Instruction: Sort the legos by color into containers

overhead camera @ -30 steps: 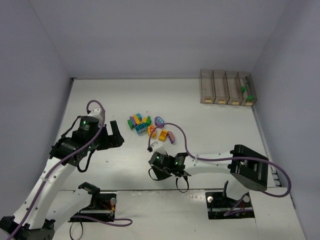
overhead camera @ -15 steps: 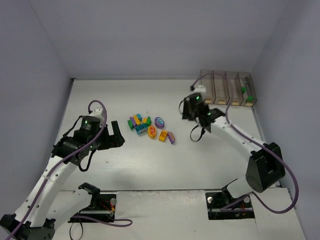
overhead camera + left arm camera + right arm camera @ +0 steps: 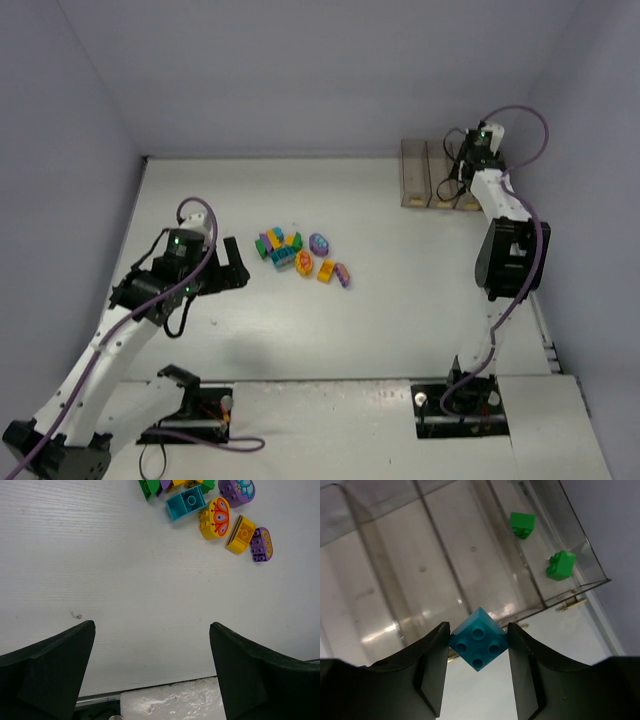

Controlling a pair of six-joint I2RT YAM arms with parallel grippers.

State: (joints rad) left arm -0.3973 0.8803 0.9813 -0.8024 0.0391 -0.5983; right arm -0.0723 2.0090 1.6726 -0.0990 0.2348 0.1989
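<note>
The white table [image 3: 420, 260] has a faintly ribbed surface. Near its middle, somewhat to the left, the legos [image 3: 300, 255] lie in 1 loose cluster on the tabletop. The left wrist view shows about 10 of them. A teal brick [image 3: 185, 502] lies just beside a rounded yellow brick [image 3: 215, 518] with an orange pattern. Next comes a plain yellow brick [image 3: 240, 531], with a small purple brick [image 3: 261, 543] just beside it. A rounded purple brick [image 3: 236, 490] and a green brick [image 3: 148, 488] are cut off by the frame's top edge. A tiny dark speck [image 3: 76, 614] marks the bare surface, well apart from them. The containers [image 3: 425, 175] stand at the far right corner.
</note>
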